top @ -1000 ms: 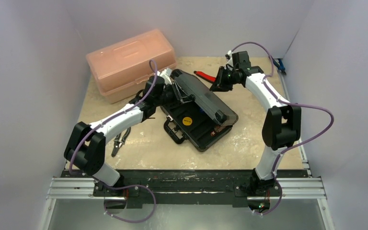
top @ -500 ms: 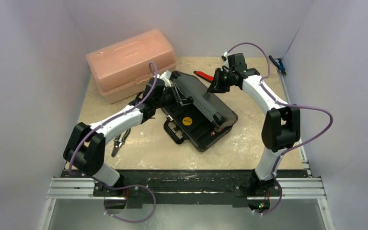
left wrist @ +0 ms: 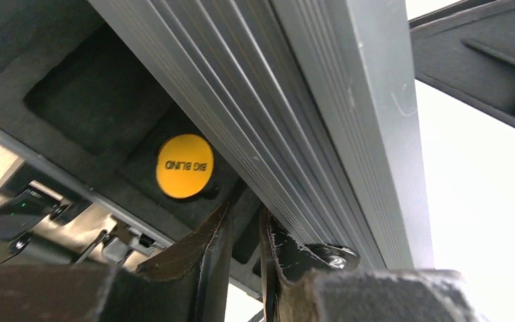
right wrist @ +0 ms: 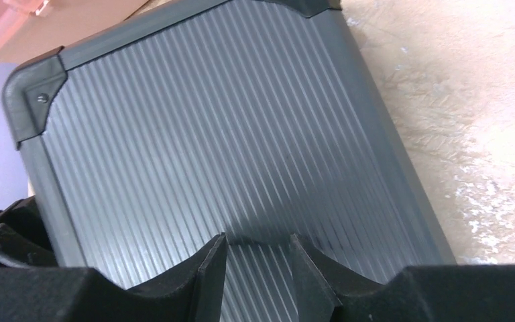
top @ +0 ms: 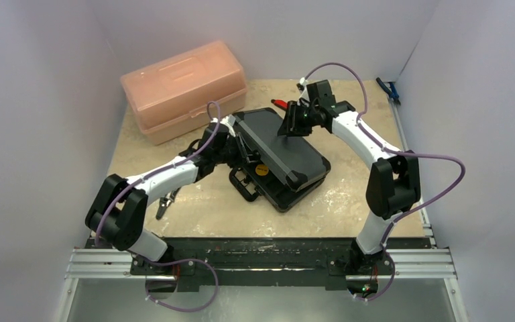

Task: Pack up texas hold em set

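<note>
Case position: The black hard case [top: 278, 191] sat mid-table, just in front of the pink plastic box [top: 184, 87]. Its ribbed lid [right wrist: 228, 134] was tilted partway down over the tray, not yet shut.
Left pincer: Your left gripper [left wrist: 243, 209] sat under the lid's near-left edge, fingers drawn narrow. Nothing showed between them.
Right pincer: Your right gripper [right wrist: 256, 238] rested its tips on the lid's ribbed top. The jaws were partly apart and held nothing.
Risk, trapped fingers: If the right arm pressed further down, the lid would likely pinch the left fingers against the tray rim. You had to clear the left arm first.
Risk, sliding case: Pushing off-centre on the tilted lid could have skated the case across the table [top: 194, 215] or twisted the hinge.
Risk, loose disc: The yellow "BIG BLIND" disc [left wrist: 184, 166] lay in its recess. A jolt might have lifted it onto the rim and blocked closure.
Hidden, contents: The lid covered most of the tray, so you could not confirm that chips and dice were seated.
Hidden, latches: The latches were hard to make out in every view.
Hidden, left contact: You could not tell whether the left fingers touched the lid.
</note>
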You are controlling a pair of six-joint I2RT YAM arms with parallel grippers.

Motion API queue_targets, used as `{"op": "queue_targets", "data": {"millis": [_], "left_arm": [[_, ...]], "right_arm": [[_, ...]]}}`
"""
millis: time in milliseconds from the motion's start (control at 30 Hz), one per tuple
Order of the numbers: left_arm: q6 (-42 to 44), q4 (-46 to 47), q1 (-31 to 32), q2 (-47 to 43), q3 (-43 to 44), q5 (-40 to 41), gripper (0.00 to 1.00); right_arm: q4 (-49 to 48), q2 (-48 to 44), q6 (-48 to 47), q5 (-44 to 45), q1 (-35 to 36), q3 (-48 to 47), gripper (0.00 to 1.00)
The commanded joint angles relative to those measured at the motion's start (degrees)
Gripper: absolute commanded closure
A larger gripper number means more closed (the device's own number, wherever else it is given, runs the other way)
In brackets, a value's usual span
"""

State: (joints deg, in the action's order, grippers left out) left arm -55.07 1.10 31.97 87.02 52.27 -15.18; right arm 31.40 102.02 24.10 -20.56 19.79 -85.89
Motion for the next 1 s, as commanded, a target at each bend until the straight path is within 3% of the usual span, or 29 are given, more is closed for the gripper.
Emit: {"op": "queue_targets", "data": {"millis": [0, 733, 967], "left_arm": [[1.53, 4.80, 0.37, -3.76, -0.81, 1.63, 0.80], [3.77, 1.00, 0.14, -8.26, -4.32, 7.00, 0.80], [6.55, -4.43, 0.03, -12.02, -3.77, 9.94, 0.75]], "right_arm": [[0.42, -2.69, -1.06, -2.56, 2.62, 1.57, 0.56], [-1.24, -3.39, -1.34, -1.93, 6.72, 5.28, 0.53], [-0.61, -3.86, -1.50, -2.14, 7.94, 4.65, 0.49]]}}
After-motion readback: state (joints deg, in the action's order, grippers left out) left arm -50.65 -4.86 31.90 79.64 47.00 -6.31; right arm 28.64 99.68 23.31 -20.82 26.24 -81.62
